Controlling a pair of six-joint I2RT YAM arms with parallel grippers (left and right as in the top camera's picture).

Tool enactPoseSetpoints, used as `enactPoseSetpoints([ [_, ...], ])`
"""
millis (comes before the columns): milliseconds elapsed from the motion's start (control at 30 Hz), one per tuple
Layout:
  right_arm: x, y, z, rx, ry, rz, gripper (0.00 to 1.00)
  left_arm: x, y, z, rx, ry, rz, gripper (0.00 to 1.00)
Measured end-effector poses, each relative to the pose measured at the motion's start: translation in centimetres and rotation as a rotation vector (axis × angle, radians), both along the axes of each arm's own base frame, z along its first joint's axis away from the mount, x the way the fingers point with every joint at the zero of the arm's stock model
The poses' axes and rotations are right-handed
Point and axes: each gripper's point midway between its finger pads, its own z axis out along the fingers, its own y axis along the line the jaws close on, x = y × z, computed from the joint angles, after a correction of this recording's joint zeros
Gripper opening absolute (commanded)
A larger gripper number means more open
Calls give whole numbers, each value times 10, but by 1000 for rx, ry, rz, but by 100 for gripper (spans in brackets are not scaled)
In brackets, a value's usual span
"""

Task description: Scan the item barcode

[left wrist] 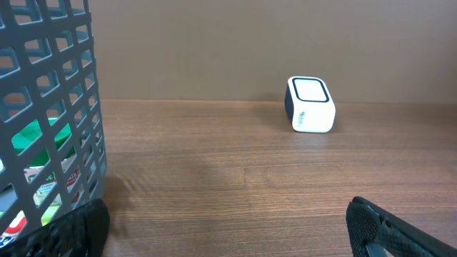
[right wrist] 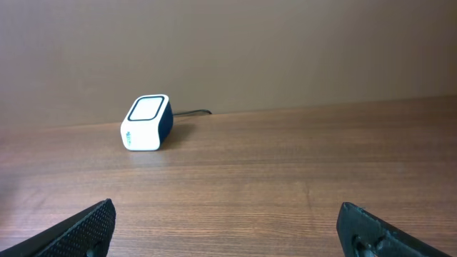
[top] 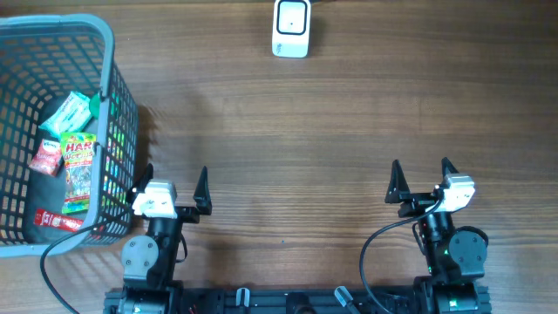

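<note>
A white barcode scanner point(top: 291, 28) with a dark window stands at the table's far edge; it also shows as the scanner point(left wrist: 310, 105) in the left wrist view and the scanner point(right wrist: 146, 122) in the right wrist view. Snack packets, among them a green-and-yellow bag point(top: 78, 170), lie inside a grey mesh basket point(top: 112, 52) at the left. My left gripper point(top: 172, 186) is open beside the basket's near right corner, holding nothing. My right gripper point(top: 422, 176) is open at the near right, also with nothing between its fingers.
The basket wall point(left wrist: 50, 107) fills the left of the left wrist view, close to my left fingers. The scanner's cable point(right wrist: 191, 113) runs off behind it. Bare wooden tabletop point(top: 296, 139) lies between the grippers and the scanner.
</note>
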Motion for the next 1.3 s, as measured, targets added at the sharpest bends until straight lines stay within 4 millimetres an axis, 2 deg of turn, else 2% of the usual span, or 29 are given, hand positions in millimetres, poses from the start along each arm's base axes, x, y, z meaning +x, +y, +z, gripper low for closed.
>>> enactPoseSetpoints([
  [1067, 0, 0, 0, 0, 0, 0, 100, 0, 0, 0, 0, -1, 0, 100],
  [1300, 0, 0, 0, 0, 0, 0, 99, 1, 0, 20, -8, -81, -1, 100],
])
